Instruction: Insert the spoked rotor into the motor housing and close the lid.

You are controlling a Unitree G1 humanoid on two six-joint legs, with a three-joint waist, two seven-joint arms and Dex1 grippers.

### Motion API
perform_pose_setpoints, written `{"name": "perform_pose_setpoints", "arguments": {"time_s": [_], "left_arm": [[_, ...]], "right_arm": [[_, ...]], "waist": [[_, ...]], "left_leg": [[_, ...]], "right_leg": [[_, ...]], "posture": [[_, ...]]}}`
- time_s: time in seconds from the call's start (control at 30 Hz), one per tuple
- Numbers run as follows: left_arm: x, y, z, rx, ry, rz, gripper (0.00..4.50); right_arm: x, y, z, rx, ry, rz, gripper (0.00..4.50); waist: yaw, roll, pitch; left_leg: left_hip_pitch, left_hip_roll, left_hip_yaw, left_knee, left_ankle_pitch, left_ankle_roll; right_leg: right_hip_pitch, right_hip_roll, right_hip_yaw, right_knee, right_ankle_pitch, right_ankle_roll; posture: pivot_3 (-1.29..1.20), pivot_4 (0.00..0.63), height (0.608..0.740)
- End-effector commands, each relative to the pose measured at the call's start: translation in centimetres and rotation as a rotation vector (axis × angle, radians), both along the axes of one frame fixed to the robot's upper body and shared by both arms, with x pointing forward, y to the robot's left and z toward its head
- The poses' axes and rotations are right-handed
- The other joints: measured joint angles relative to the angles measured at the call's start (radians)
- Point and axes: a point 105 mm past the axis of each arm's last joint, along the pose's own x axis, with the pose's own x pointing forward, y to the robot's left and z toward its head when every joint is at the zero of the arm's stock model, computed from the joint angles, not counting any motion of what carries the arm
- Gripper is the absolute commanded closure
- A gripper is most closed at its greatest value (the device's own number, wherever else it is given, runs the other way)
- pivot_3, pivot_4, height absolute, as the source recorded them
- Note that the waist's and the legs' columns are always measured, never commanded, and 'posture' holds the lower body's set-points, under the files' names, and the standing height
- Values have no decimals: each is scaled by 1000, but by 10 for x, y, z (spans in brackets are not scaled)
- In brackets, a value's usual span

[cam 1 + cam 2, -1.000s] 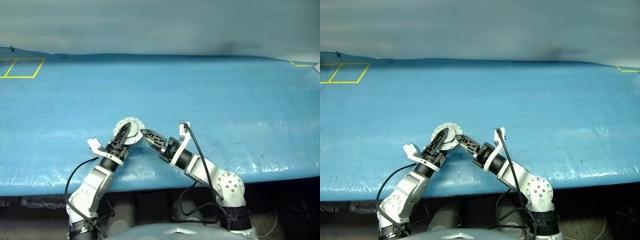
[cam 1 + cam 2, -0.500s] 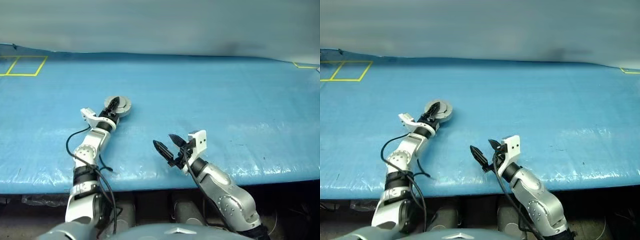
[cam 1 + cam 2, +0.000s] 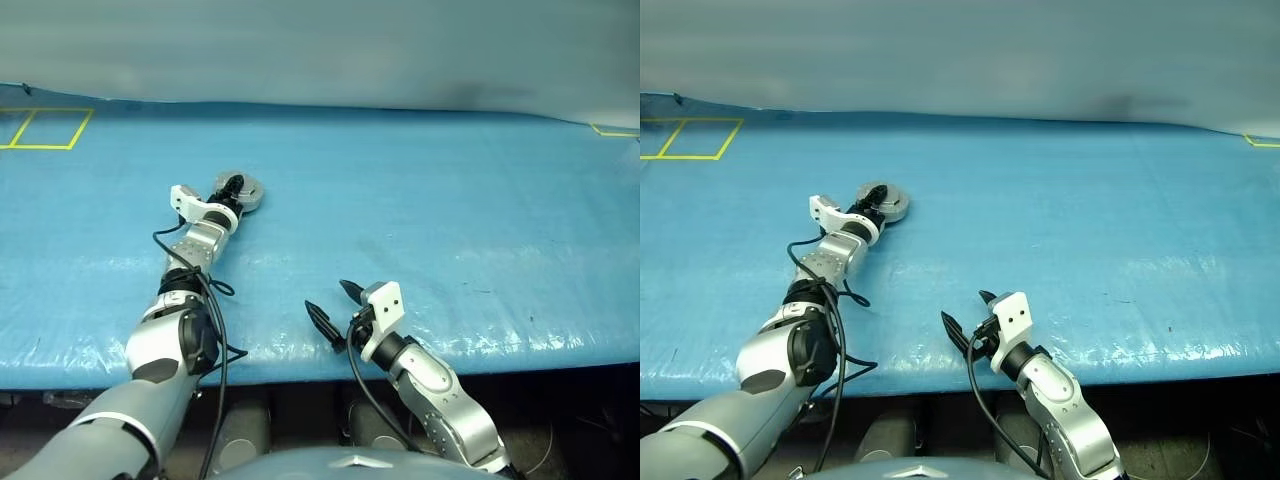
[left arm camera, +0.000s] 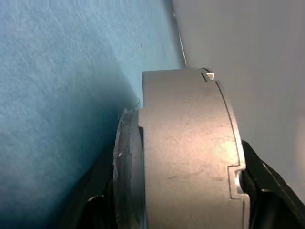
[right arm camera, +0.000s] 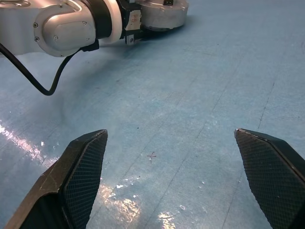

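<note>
- Head views: left gripper (image 3: 232, 186) reaches far out over the blue table (image 3: 450, 200) and clamps the housing (image 3: 243, 192), which sits on the table somewhat left of centre. From above it reads as 1 closed grey disc, so the lid looks shut; no rotor lies loose on the table, so I judge it is already inside.
- Head views: right gripper (image 3: 332, 305) hangs near the front edge of the table, well apart from the housing, jaws spread wide and empty.
- Left wrist view: the 2 black fingers (image 4: 267, 186) press on either side of the housing's grey wall (image 4: 190, 152). A thinner grey rim, likely the lid (image 4: 125, 167), lies flush against 1 end of it; no gap shows there. Whether it is latched I cannot tell.
- Right wrist view: both fingertips (image 5: 83, 164) stand far apart over bare table; the left arm and housing (image 5: 162, 12) sit beyond.
- Judgement: insertion and closing appear done; what remains is letting go of the housing and pulling the arm back.
</note>
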Motion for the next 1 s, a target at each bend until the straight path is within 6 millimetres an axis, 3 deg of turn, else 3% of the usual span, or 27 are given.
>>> {"name": "perform_pose_setpoints", "arguments": {"time_s": [0.03, 0.13, 0.33, 0.53, 0.73, 0.87, 1.0], "left_arm": [[9, 5, 22, 90, -60, 9, 2046], [9, 8, 16, 171, -24, 14, 2046], [6, 27, 11, 264, 7, 34, 34], [-8, 60, -5, 294, 77, 55, 34], [-44, 77, -32, 383, 162, -94, 34], [-80, 66, -34, 591, 103, -289, 34], [-113, 45, -21, 878, -104, -379, 34]], "right_arm": [[1, -1, 5, 1, -24, -9, 0], [1, 1, 3, -7, -17, -8, 0], [0, 2, -1, -19, -1, -7, 0], [0, 2, -3, -24, 15, -7, 0], [2, 8, 0, -17, 19, 22, 0], [4, 9, 5, -15, -3, 39, 0], [9, 4, 10, -26, -46, 14, 0]], "waist": [[0, 0, 0], [-1, 0, 0], [-11, 0, 0], [-17, 0, -1], [-41, 2, -3], [-43, 4, -5], [-31, 5, -7]], "left_leg": [[0, 0, 0, 0, 0, 0], [1, 0, 0, 0, 0, 0], [5, 1, 0, 0, 1, -1], [11, 2, 3, -1, 1, -1], [17, 3, 5, -1, 1, -2], [20, 4, 9, -2, 1, -2], [22, 4, 9, -2, 2, -4]], "right_leg": [[0, 0, 0, 0, 0, 0], [0, 0, 0, 1, 0, 0], [3, 0, 0, 2, 1, 1], [6, 0, 1, 4, 0, 2], [8, 0, 3, 9, -1, 1], [8, -1, 5, 16, -3, -2], [8, -1, 6, 17, -7, -10]], "posture": [[0, 150, 740], [0, 150, 740], [0, 150, 740], [0, 150, 740], [0, 150, 740], [0, 150, 740], [0, 150, 740]]}}
